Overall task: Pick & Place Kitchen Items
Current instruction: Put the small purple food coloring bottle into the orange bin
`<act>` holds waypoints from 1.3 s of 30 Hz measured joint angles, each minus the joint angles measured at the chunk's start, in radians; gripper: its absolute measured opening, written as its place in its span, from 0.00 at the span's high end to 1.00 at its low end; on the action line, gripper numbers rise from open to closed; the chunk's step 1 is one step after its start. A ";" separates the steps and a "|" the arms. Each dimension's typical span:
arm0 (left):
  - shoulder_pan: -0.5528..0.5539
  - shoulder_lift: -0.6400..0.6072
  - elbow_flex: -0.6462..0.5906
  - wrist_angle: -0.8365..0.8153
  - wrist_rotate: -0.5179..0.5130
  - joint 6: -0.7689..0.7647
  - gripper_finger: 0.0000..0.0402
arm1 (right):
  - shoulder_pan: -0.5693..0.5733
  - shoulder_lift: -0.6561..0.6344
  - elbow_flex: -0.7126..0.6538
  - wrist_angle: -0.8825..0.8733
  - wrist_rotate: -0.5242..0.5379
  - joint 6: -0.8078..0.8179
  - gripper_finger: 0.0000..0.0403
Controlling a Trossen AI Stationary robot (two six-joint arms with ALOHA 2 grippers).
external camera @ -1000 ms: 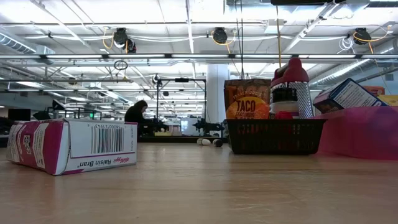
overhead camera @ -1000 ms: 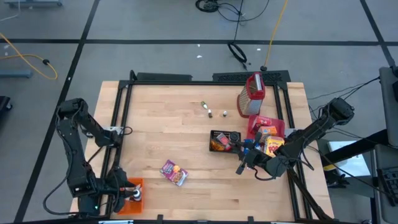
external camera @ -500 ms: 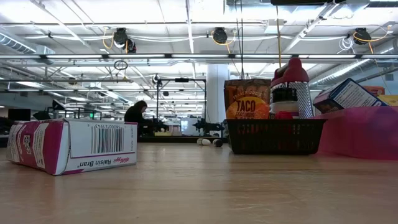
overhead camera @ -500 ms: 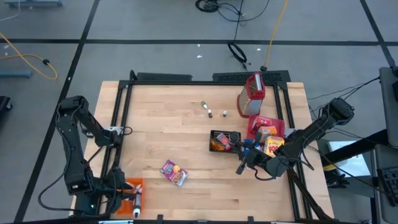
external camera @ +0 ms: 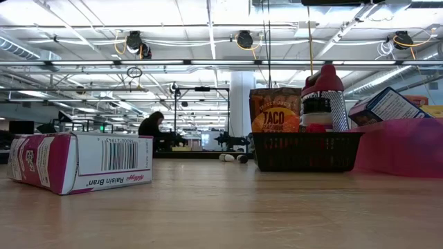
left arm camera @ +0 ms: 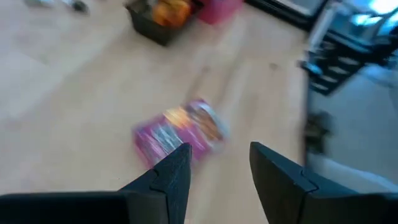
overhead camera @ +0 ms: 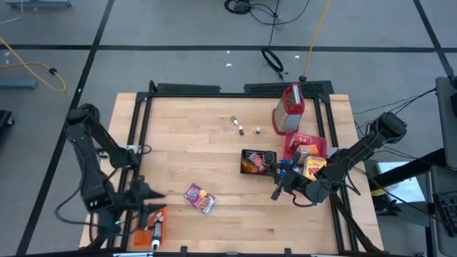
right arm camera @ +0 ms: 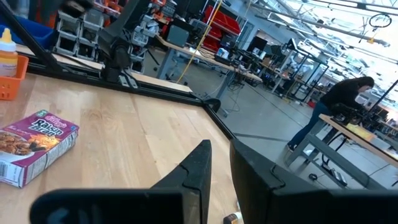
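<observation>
High view places the left gripper above the near-left part of the table, with its fingers pointing toward the purple Raisin Bran box, which lies flat on the wood just beside it, toward the table's middle. The left wrist view confirms the alignment: the box sits directly ahead of the two dark fingers, which stand apart with an empty gap between them, holding nothing. In the high view the long axis of the box runs diagonally across the table, slanting from its far-left corner toward its near-right corner, so in my judgement the jaws would need to close across the short width, not along that diagonal. The orange crate, with a small bottle lying in it, sits at the near-left edge, just on the near side of the left gripper and partly under it. The right gripper hangs near the black mesh basket and the pink bin on the right side; its fingers stand close together with only a narrow gap and nothing between them. It is farther from the box than the left gripper, so the left arm is the better placed to reach the box.
</observation>
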 joint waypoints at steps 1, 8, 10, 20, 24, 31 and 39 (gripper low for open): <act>0.034 0.000 0.000 -0.003 0.001 0.038 0.59 | 0.000 0.000 0.000 0.000 0.000 0.006 0.87; 0.294 0.001 0.000 0.003 0.082 0.379 0.59 | 0.000 0.000 0.000 0.000 0.000 0.012 0.87; 0.373 0.001 0.000 0.003 0.088 0.466 0.59 | 0.000 0.000 0.000 0.000 0.000 0.011 0.87; 0.787 0.020 0.000 0.198 0.270 0.977 0.59 | 0.000 0.000 0.000 0.000 0.000 0.007 0.87; 0.930 0.050 0.000 0.322 0.373 1.204 0.59 | 0.000 0.000 0.000 0.000 0.000 -0.013 0.87; 1.158 0.149 0.000 0.505 0.580 1.431 0.59 | 0.000 0.000 0.000 0.000 0.000 -0.021 0.87; 1.350 0.319 0.000 0.708 0.770 1.645 0.59 | 0.000 0.000 0.000 0.000 0.001 -0.038 0.87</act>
